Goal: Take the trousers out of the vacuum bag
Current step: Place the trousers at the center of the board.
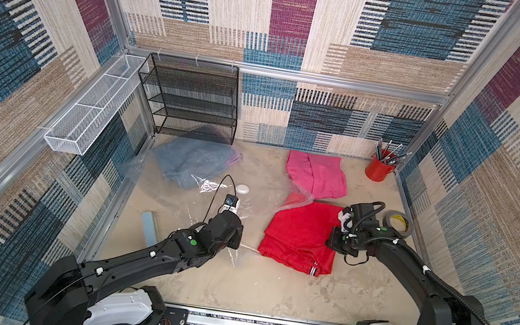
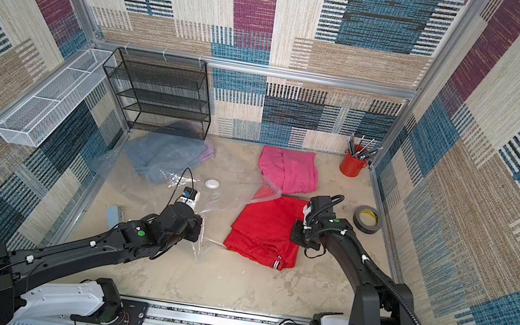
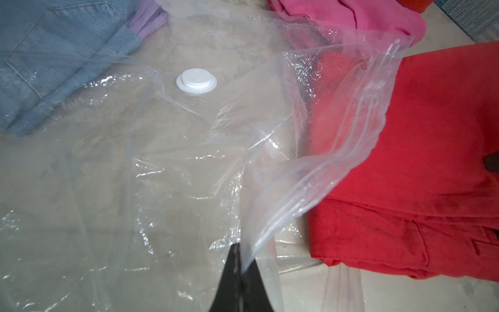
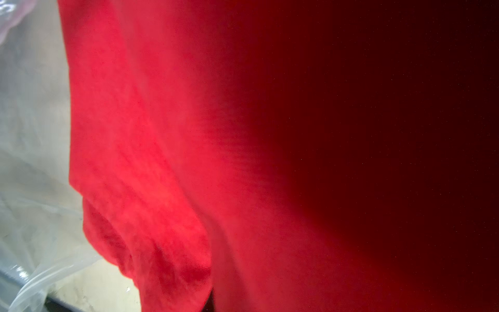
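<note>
While the left claw (image 3: 237,251) pinches the bag (image 3: 108,189) by its open lip, black tips pressed together on the clear film, the sensible course is to hold that lip up and steady so the other arm can drag cloth clear of it. Just right of this claw lie the red trousers (image 3: 432,135), almost wholly outside, with only their far corner under the zip strip (image 3: 351,140). Ahead of the claw sits the white cap (image 3: 196,80). Farther ahead and to the left, the denim pair (image 3: 54,67) and a lilac pair (image 3: 147,19) tucked beneath it are inside the plastic.

The right claw (image 1: 331,244) sits over the red pair's edge. Whether its tips are spread or gripping I cannot tell, since its own camera gives only red cloth close up. I judge a low pull away from the bag's mouth best, lest the film ride along.

Only the top views show the striped cuff (image 1: 313,270); the left wrist view too shows the pink pair (image 1: 316,175) lying free beyond the right claw. Only the left wrist view shows the pinch.
</note>
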Controlling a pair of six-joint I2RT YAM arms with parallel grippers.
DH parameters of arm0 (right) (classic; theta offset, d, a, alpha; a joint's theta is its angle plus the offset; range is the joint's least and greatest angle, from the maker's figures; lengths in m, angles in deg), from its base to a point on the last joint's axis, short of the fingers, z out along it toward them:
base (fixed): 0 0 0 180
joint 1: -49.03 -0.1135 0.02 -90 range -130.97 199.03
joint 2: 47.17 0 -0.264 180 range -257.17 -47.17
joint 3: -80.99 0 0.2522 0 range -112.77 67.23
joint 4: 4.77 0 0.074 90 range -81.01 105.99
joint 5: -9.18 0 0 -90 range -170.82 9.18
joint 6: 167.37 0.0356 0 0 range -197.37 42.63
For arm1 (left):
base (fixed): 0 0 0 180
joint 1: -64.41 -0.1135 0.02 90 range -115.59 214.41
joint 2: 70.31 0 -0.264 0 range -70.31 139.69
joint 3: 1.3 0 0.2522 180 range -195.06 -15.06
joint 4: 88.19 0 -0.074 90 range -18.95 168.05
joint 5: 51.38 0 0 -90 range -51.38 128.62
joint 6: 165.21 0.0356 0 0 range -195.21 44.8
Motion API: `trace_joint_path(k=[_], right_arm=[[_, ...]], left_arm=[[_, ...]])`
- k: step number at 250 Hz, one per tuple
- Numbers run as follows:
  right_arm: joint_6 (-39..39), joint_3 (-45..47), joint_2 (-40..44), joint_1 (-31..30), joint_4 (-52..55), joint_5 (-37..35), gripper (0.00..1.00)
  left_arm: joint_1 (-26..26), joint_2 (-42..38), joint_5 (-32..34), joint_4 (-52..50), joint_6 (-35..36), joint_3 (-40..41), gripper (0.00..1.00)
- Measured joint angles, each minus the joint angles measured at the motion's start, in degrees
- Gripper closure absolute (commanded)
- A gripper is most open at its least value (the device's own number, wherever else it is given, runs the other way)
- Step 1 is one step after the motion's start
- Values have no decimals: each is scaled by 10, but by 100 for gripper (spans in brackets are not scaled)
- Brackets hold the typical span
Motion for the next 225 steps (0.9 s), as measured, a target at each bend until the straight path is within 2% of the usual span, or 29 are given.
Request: trace_joint_path(k=[33, 68, 143, 194, 225], right_arm=[[-6, 5, 19, 4, 12, 10, 100], [-15, -9, 10, 11, 48, -25, 100], [-36, -58, -6, 29, 107, -59, 100], [-36, -83, -56, 41, 125, -80, 100], [-49, -152, -101, 49, 159, -101, 100]], left_arm=[[0, 31, 1, 13, 0, -2, 100], [0, 79, 10, 31, 2, -11, 100], [-4, 240, 10, 72, 24, -93, 100], [-7, 276, -5, 93, 30, -109, 100], [-13, 288, -11, 102, 38, -105, 100]])
